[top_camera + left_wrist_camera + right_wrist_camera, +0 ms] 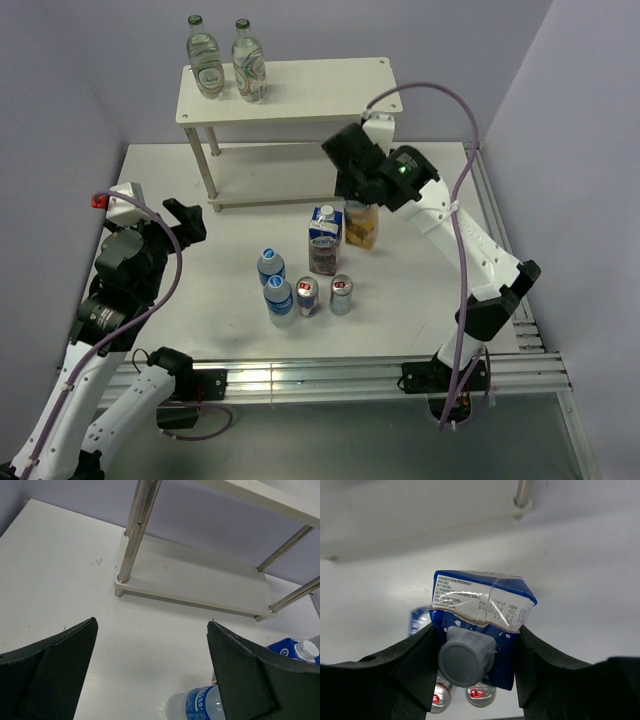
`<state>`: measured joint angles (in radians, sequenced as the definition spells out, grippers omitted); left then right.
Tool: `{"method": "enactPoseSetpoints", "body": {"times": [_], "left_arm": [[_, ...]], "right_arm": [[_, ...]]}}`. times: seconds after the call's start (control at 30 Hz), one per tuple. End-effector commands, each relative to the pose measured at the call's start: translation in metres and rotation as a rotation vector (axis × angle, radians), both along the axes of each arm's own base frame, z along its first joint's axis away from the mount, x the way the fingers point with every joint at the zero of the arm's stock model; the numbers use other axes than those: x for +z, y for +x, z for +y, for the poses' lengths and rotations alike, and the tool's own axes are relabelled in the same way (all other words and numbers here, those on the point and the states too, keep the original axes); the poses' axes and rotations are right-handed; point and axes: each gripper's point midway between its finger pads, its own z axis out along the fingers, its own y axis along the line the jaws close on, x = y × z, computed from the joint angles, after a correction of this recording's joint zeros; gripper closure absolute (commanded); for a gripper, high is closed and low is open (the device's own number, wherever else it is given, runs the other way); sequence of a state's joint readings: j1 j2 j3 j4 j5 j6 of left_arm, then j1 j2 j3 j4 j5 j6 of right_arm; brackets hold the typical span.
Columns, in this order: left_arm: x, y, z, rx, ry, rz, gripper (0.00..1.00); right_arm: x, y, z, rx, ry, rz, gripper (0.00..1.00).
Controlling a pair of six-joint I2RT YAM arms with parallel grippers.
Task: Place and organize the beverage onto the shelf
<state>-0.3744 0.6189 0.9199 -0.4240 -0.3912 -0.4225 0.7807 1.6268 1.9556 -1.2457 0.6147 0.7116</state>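
Observation:
The cream-white shelf point(300, 88) stands at the back, with two green-capped glass bottles point(226, 58) on the left of its top board. On the table in front stand a blue carton point(324, 243) with a grey cap, an orange carton point(362, 228), two small water bottles point(275, 281) and two cans point(324, 295). My right gripper point(334, 205) holds the orange carton; in the right wrist view the right gripper point(476, 630) is shut on the orange carton point(485, 597) just below its folded top. My left gripper point(186, 220) hangs open over bare table at the left, with nothing between its fingers point(235, 670).
In the left wrist view the shelf's lower board point(195, 577) lies ahead, bare, with a water bottle point(197, 705) and the blue carton point(292, 650) at the lower right. Grey walls close in the back and sides. A metal rail point(330, 375) runs along the near edge.

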Motion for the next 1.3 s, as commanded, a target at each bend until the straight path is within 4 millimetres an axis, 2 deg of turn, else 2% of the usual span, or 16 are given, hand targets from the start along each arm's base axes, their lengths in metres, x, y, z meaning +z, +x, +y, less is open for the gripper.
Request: {"method": "enactPoseSetpoints", "body": {"times": [0.0,0.03,0.17,0.2,0.27,0.3,0.53,0.7,0.9,1.07,1.27], "left_arm": [[0.008,0.002,0.003,0.019,-0.001,-0.035,0.02],[0.008,0.003,0.003,0.019,0.001,-0.035,0.02],[0.007,0.003,0.003,0.02,0.001,-0.031,0.03],[0.007,0.003,0.003,0.02,0.002,-0.032,0.03],[0.006,0.004,0.003,0.022,0.003,-0.028,0.03],[0.005,0.004,0.003,0.02,0.005,-0.026,0.03],[0.002,0.006,0.003,0.022,0.008,-0.018,0.03],[0.001,0.007,0.002,0.02,0.01,-0.012,0.03],[-0.001,0.009,0.001,0.018,0.014,-0.005,0.03],[-0.003,0.011,-0.001,0.014,0.017,0.004,0.04],[-0.006,0.012,0.0,0.016,0.024,0.011,0.04]], "right_arm": [[0.128,0.024,-0.026,-0.089,0.096,-0.362,1.0],[0.157,0.022,-0.031,-0.083,0.129,-0.422,1.0],[0.203,0.028,-0.039,-0.072,0.157,-0.548,0.98],[0.223,0.026,-0.045,-0.086,0.195,-0.615,0.97],[0.231,0.026,-0.049,-0.081,0.17,-0.651,0.97],[0.244,0.025,-0.052,-0.089,0.193,-0.693,0.97],[0.299,0.021,-0.07,-0.121,0.173,-0.864,0.97],[0.338,0.007,-0.085,-0.158,0.235,-0.993,0.98],[0.378,-0.009,-0.094,-0.165,0.31,-1.128,1.0],[0.404,-0.013,-0.097,-0.175,0.34,-1.233,1.0],[0.426,-0.016,-0.092,-0.157,0.384,-1.332,1.0]]}}
